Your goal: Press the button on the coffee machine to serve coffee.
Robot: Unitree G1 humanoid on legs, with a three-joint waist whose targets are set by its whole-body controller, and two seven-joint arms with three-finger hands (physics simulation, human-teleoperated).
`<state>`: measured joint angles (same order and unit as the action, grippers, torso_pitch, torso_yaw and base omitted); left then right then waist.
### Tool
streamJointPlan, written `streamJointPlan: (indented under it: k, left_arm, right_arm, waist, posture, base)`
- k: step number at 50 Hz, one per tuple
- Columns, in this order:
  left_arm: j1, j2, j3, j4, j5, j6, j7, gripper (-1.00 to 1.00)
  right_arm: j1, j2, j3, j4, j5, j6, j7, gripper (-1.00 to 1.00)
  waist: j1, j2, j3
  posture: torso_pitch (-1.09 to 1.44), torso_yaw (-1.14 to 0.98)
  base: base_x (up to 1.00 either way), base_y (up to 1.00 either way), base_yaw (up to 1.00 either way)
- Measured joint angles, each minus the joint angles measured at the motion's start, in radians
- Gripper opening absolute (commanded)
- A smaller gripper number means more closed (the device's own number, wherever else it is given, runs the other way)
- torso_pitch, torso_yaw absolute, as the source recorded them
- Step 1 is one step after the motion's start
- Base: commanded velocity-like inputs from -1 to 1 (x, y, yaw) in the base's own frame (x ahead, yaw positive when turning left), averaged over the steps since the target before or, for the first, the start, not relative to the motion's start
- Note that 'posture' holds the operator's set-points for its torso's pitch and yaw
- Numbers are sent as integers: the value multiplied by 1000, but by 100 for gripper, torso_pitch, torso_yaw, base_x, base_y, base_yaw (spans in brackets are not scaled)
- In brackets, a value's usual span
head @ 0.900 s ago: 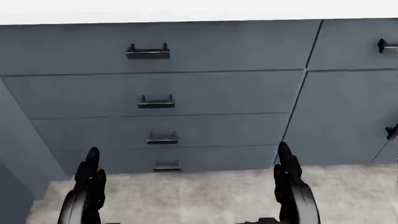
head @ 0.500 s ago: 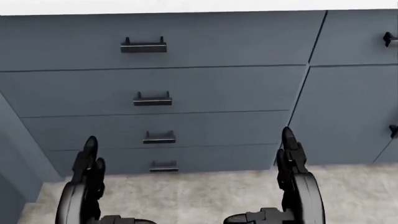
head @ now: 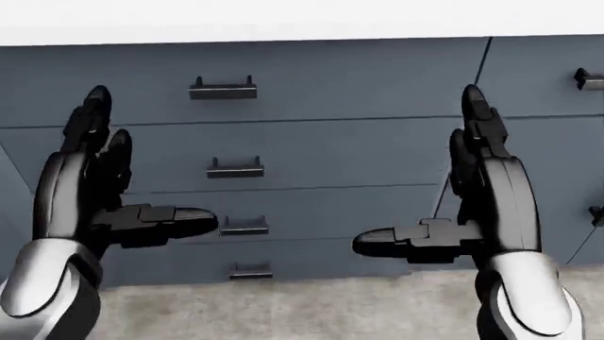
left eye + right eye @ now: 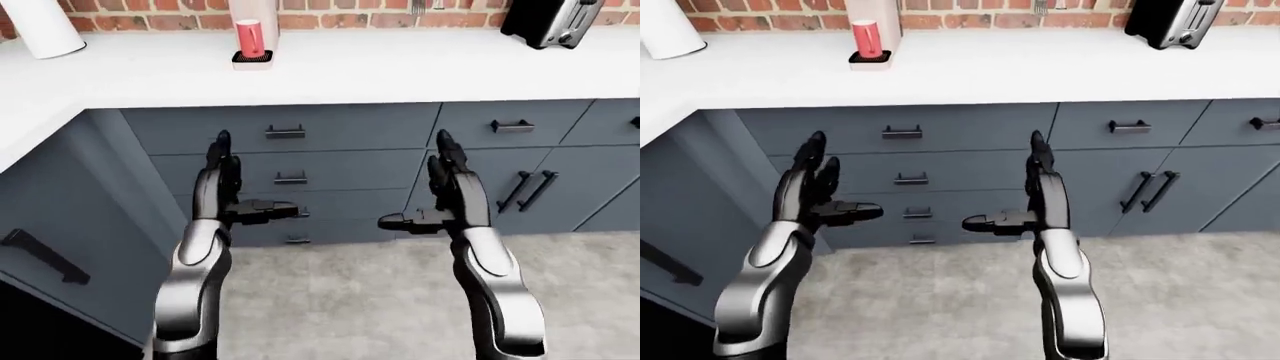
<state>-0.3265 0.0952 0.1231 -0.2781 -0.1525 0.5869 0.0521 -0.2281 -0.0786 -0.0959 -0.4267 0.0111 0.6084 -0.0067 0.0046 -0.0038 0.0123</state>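
Left hand (image 4: 222,184), right hand (image 4: 447,187) raised side by side — fingers spread, thumbs pointing inward, nothing held.

Left hand (image 3: 99,177) and right hand (image 3: 467,191) both up, fingers spread, thumbs pointing inward, before grey drawers (image 3: 311,149) with dark handles (image 3: 223,89); pale floor (image 3: 283,312) below.

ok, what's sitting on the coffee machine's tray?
A red cup stands on the black drip tray of the coffee machine, on the white counter. The machine's top is cropped out, so no button shows. The cup's contents can't be seen.
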Motion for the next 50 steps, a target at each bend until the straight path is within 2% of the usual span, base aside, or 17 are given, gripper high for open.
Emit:
streamJointPlan:
  k: [8, 14, 25, 30, 35, 41, 46, 50]
  left_arm:
    - [-135, 60, 42, -41, -72, 163, 41, 100]
    - [-233, 99, 62, -55, -133, 267, 66, 100]
    - [-400, 191, 110, -57, -254, 388, 128, 100]
    - [-452, 221, 116, -75, -307, 421, 163, 100]
    - [-525, 269, 146, -73, -366, 467, 212, 100]
    - [-555, 324, 177, -115, -452, 499, 265, 100]
    - [-584, 362, 187, -120, -524, 509, 313, 100]
    - [-602, 385, 191, -132, -583, 520, 356, 100]
  right_arm:
    - [-147, -53, -55, -127, 28, 220, -16, 100]
    - [-227, -74, -65, -167, 73, 355, -35, 100]
    - [-468, -167, -146, -234, 183, 578, -83, 100]
    - [-557, -218, -172, -229, 245, 644, -120, 100]
    - [-605, -253, -187, -253, 301, 698, -152, 100]
    - [-700, -293, -227, -291, 357, 779, -195, 100]
    - [-748, -312, -229, -299, 395, 804, -230, 100]
    - [-809, -324, -255, -305, 439, 852, -254, 100]
  waist:
    - [2, -3, 3]
    - [2, -1, 13]
    - [2, 1, 27]
    - [4, 2, 31]
    - [3, 1, 41]
    - [4, 6, 46]
    - [3, 5, 48]
    - [3, 7, 55]
  posture:
    - [0, 0]
    - [0, 0]
    - [0, 0]
    - [0, 0]
    - [0, 0]
    - [0, 0]
    - [0, 0]
    - [0, 0]
  base:
    - [0, 0, 0]
    - [0, 0, 0]
    - [0, 0, 0]
    - [0, 0, 0]
    - [0, 0, 0]
    - [0, 0, 0]
    - [0, 0, 0]
    - [0, 0, 0]
